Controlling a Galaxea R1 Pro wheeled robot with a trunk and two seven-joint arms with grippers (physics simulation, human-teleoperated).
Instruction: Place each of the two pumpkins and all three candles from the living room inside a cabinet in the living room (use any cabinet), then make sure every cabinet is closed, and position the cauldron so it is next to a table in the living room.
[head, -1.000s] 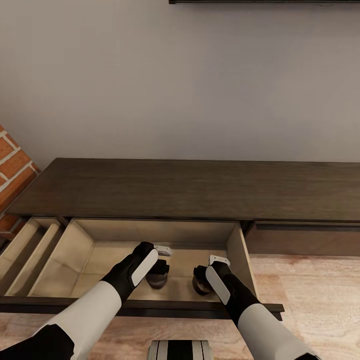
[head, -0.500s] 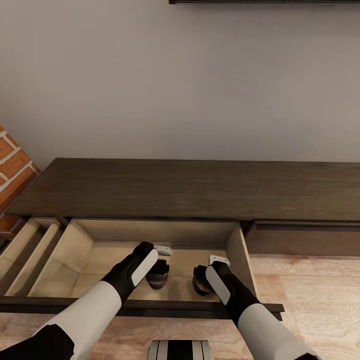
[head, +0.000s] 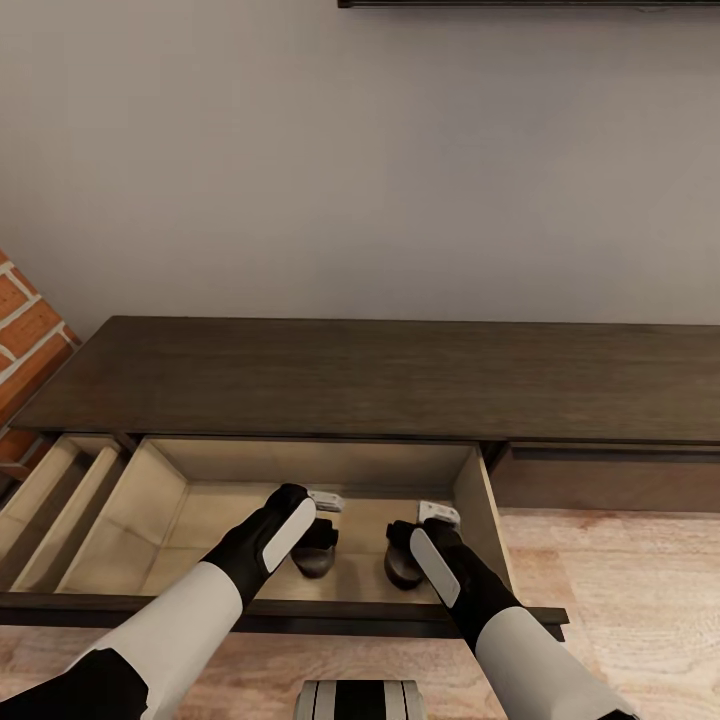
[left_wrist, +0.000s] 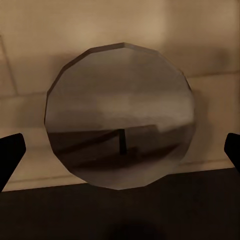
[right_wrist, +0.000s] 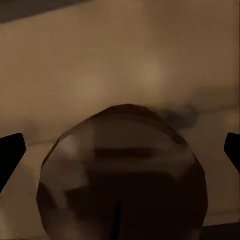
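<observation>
I had both arms reaching down into the open drawer (head: 170, 490) of the cabinet (head: 380, 375), which stood against the wall (head: 360, 150).

My left gripper (head: 318, 530) hung over a candle (head: 313, 560) on the drawer floor, near the front. In the left wrist view that candle (left_wrist: 120, 117) showed as a round grey face with a thin wick, lying between my two dark fingertips (left_wrist: 10, 155), which stood wide apart at either edge and did not touch it. So the left jaws were open around it.

My right gripper (head: 412, 540) hung over a second candle (head: 402, 568), just beside the first (the two a little apart) and nearer the drawer's right wall. In the right wrist view this candle (right_wrist: 122, 175) looked darker and browner, again lying between spread fingertips (right_wrist: 10, 152) with clear space on both sides. The right jaws were open too.

Another pulled-out drawer (head: 60, 500) showed further left, beside a brick wall (head: 25, 340).
</observation>
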